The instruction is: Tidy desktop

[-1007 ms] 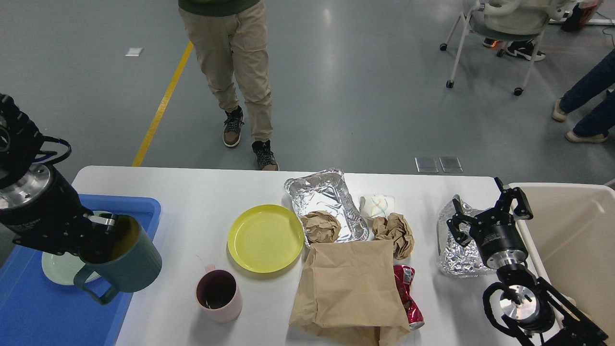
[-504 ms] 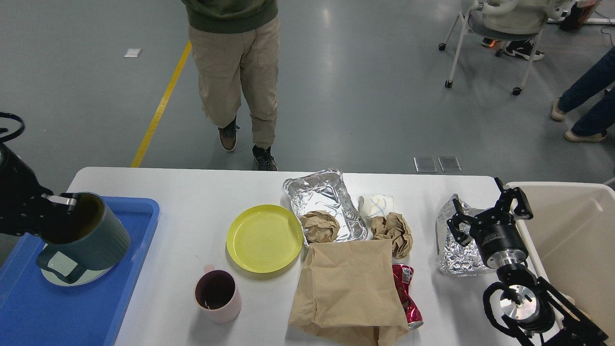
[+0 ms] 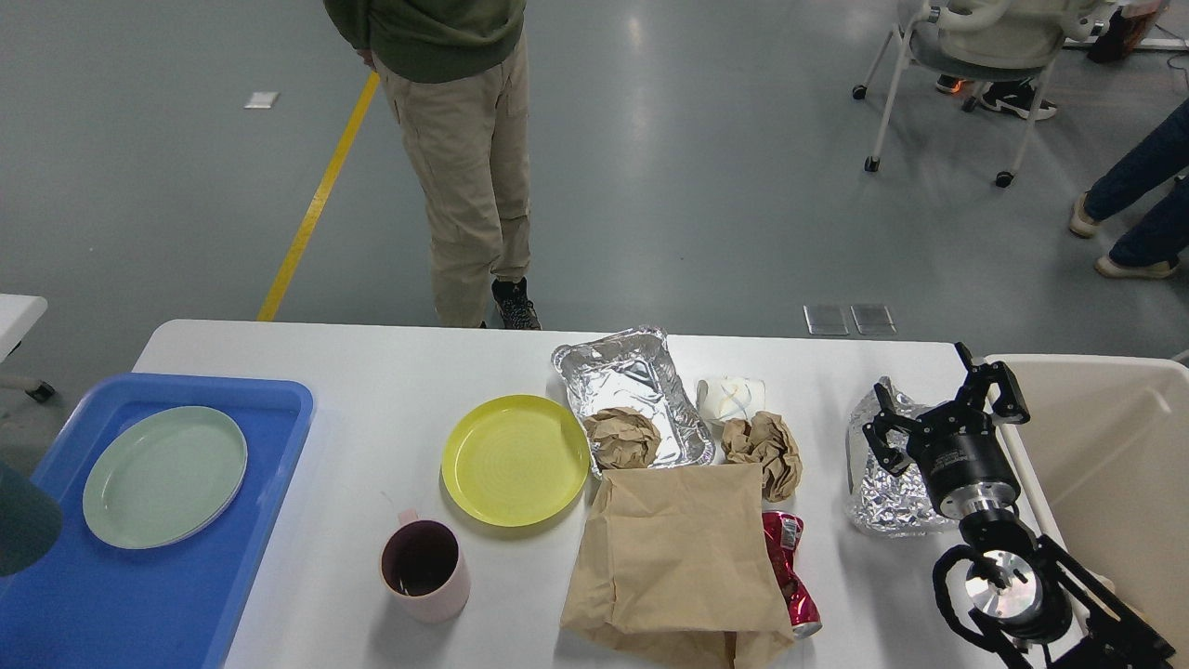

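The white desktop [image 3: 372, 372] carries a yellow plate [image 3: 516, 460], a pink mug [image 3: 424, 569], a foil tray [image 3: 636, 390] with a crumpled brown paper ball [image 3: 620, 437] in it, a second paper ball [image 3: 766, 446], a white wad [image 3: 731, 397], a flat brown paper bag [image 3: 678, 557], a crushed red can [image 3: 788, 571] and a crumpled foil piece [image 3: 878, 492]. My right gripper [image 3: 946, 409] stands open beside the foil piece, holding nothing. My left gripper is out of view; only a sliver of the dark teal mug [image 3: 23, 525] shows at the left edge.
A blue tray [image 3: 139, 613] at the left holds a pale green plate [image 3: 165, 476]. A beige bin [image 3: 1115, 465] stands off the table's right end. A person [image 3: 455, 139] stands just behind the far edge.
My left arm has carried the dark teal mug left and down over the blue tray and out of the frame, uncovering the green plate. The right arm has not moved.
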Motion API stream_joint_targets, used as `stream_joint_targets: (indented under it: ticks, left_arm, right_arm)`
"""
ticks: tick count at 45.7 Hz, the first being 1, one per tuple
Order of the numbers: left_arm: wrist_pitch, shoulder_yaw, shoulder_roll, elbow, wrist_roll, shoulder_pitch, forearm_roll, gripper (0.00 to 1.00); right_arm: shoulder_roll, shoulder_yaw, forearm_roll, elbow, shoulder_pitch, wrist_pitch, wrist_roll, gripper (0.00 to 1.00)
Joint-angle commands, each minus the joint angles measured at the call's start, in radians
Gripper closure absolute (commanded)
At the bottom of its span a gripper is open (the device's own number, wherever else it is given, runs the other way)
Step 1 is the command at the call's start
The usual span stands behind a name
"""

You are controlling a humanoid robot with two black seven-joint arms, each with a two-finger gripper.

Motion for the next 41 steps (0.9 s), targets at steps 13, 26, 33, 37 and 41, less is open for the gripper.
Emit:
stream_joint_targets:
  ticks: [13,26,33,37,41]
  left_arm:
    - [-0.063,-0.447,-0.015,0.424,-0.077,0.607,0.031,1.0]
    - [-0.066,-0.534,-0.075,0.519,-0.111,0.752,0.045,1.0]
    - [-0.066,-0.561,-0.087,0.578,-0.15,0.794,0.045,1.0]
    - [-0.066,-0.572,-0.107,0.602,-0.148,0.82,0.045,1.0]
    - [-0.065,-0.57,-0.121,0.624,-0.15,0.838,0.044,1.0]
  right_arm:
    - [0.0,0.001,0.0,0.0,0.0,0.0,0.0,0.0]
    - [0.0,0.0,0.0,0.0,0.0,0.0,0.0,0.0]
    - [0.0,0.001,0.0,0.0,0.0,0.0,0.0,0.0]
    - [0.0,0.0,0.0,0.0,0.0,0.0,0.0,0.0]
    - [0.0,0.001,0.0,0.0,0.0,0.0,0.0,0.0]
